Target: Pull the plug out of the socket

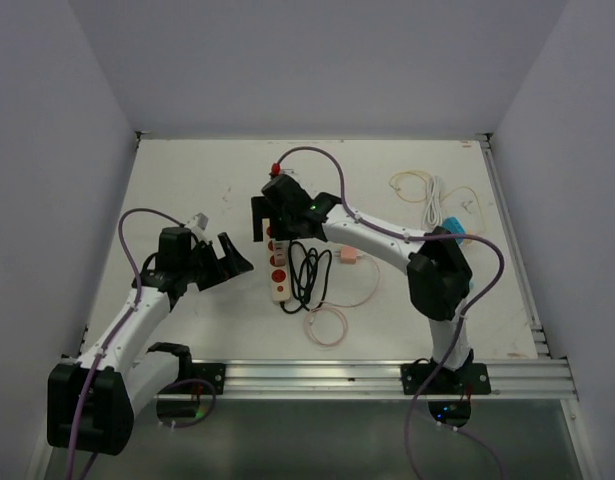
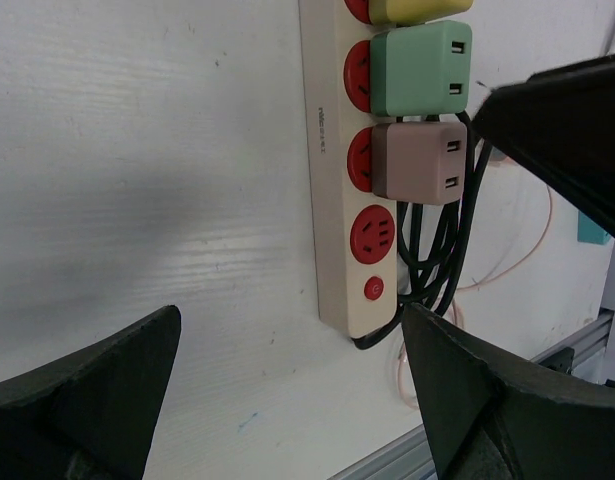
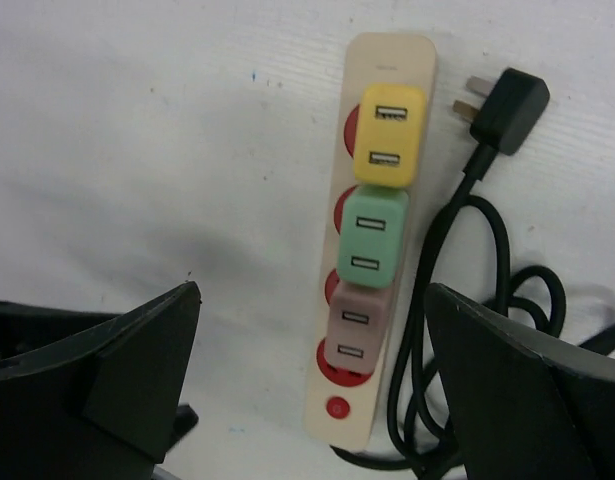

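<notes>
A beige power strip (image 3: pixel 382 70) with red sockets lies on the white table. Three USB plugs sit in it in a row: yellow (image 3: pixel 389 135), green (image 3: pixel 373 235) and mauve (image 3: pixel 355 325). My right gripper (image 3: pixel 312 290) hangs open above the strip (image 1: pixel 280 282), the mauve plug between its fingers and untouched. In the top view the right gripper (image 1: pixel 270 215) covers the strip's far end. The left gripper (image 2: pixel 289 320) stands open just left of the strip (image 2: pixel 332 200), holding nothing. The left wrist view shows the green (image 2: pixel 422 68) and mauve (image 2: pixel 419 160) plugs.
The strip's black cord (image 1: pixel 309 275) coils to its right, its black plug (image 3: pixel 507 105) lying loose. A pink adapter (image 1: pixel 348 258), a thin pink cable loop (image 1: pixel 327 325) and a white cable (image 1: pixel 432 200) lie further right. A metal rail (image 1: pixel 387 375) runs along the near edge.
</notes>
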`<action>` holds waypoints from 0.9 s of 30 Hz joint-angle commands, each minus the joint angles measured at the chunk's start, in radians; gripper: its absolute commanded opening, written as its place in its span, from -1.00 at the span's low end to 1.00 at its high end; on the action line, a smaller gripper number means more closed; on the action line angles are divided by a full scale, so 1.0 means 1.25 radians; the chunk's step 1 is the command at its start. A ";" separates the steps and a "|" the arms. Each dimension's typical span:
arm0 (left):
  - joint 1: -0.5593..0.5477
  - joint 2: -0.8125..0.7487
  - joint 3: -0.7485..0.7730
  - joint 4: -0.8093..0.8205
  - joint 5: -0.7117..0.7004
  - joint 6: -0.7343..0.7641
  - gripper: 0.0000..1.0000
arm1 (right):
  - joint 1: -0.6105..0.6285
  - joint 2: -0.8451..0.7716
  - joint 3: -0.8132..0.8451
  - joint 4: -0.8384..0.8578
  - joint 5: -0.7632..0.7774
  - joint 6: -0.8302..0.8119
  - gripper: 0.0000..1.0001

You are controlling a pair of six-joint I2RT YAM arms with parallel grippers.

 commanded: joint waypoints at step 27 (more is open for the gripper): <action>0.006 -0.030 -0.067 0.016 0.012 0.012 0.92 | 0.020 0.293 0.268 -0.126 0.030 0.027 -0.35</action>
